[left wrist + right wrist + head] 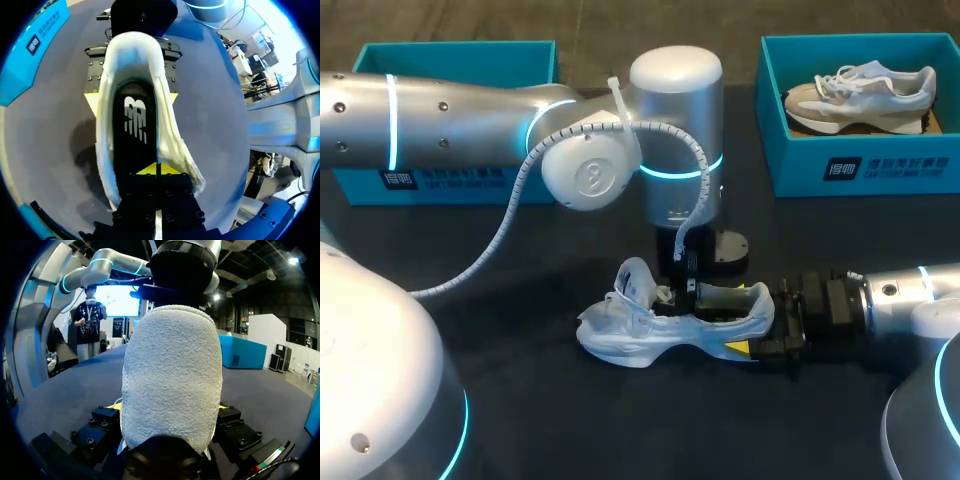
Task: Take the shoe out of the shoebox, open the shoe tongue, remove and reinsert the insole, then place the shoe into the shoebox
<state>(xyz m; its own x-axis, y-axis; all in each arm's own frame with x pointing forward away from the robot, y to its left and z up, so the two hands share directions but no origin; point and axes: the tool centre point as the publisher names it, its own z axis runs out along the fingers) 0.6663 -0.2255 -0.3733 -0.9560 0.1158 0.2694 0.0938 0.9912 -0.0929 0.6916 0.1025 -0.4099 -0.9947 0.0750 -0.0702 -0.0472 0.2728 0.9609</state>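
Note:
A white shoe (640, 330) lies on the dark table in the middle, heel toward my right arm. My right gripper (765, 335) is shut on the heel, one yellow tip on each side of it (132, 97). In the right wrist view the heel's fuzzy back (172, 370) fills the space between the fingers (102, 420). My left arm reaches over the middle, and its gripper (688, 290) points down into the shoe's mouth. Seen from the left wrist, the shut yellow tips (156, 170) are above the black insole (134, 135), which lies flat inside the shoe.
A teal shoebox (450, 60) stands at the back left, partly hidden by my left arm. Another teal shoebox (860, 165) at the back right holds a grey and white shoe (865, 90). The table in front of the shoe is bare.

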